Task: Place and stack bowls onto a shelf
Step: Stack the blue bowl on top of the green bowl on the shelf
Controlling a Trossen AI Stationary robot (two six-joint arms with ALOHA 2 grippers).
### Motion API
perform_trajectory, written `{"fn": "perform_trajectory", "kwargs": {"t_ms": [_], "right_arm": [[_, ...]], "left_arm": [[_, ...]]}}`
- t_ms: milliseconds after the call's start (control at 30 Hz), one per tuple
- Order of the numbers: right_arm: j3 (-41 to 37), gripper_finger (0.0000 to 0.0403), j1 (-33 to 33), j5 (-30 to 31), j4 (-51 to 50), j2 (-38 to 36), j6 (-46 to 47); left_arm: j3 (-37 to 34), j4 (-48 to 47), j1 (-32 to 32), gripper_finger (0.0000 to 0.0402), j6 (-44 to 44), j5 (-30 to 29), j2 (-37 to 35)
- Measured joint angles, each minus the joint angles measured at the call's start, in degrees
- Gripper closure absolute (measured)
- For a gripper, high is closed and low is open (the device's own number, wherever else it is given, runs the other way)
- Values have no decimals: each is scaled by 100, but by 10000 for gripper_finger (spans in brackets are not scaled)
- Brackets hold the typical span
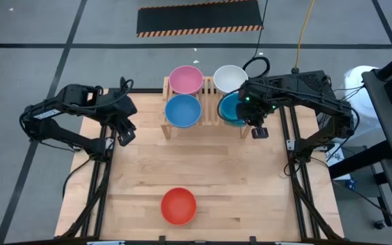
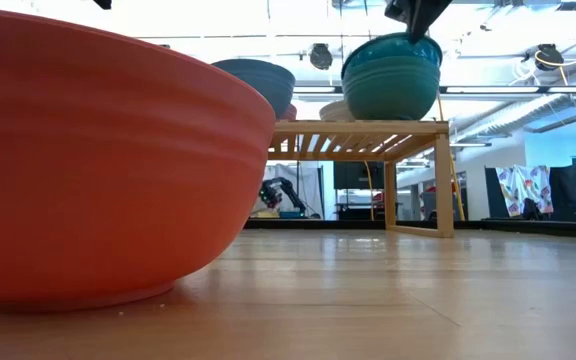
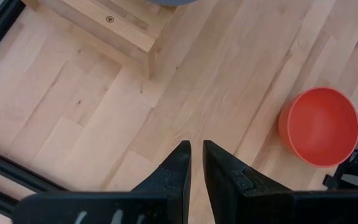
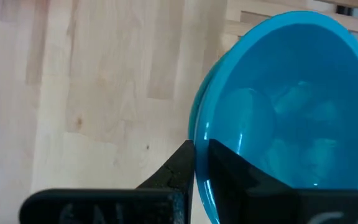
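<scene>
right claw [image 4: 193, 163] pinched on teal bowl [image 1: 233, 109] rim, shelf [image 1: 209, 102] right-near | left claw [image 3: 194, 158] nearly together, empty | red bowl [image 1: 179, 205] near bench edge | light, stiff, slick: grip rim

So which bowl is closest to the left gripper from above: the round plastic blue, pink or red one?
From the left gripper:
1. Round plastic blue bowl, on the shelf's near side.
2. Round plastic pink bowl, behind it.
3. Round plastic red bowl, on the table's front edge.

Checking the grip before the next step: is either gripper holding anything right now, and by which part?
The right gripper pinches the teal-blue bowl by its rim, over the shelf. The left gripper holds nothing, nearly closed above bare table.
</scene>
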Motion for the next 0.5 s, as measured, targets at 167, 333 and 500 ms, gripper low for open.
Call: {"fn": "perform_trajectory", "kwargs": {"t_ms": [167, 333, 500], "right_arm": [[0, 367, 0, 9, 10, 2, 197], [0, 366, 0, -2, 27, 2, 243], [0, 366, 0, -4, 99, 2, 256]], "left_arm": [[0, 0, -1, 355, 0, 0, -1], [0, -1, 1, 355, 0, 0, 0], [0, -2, -1, 355, 0, 0, 2]]}}
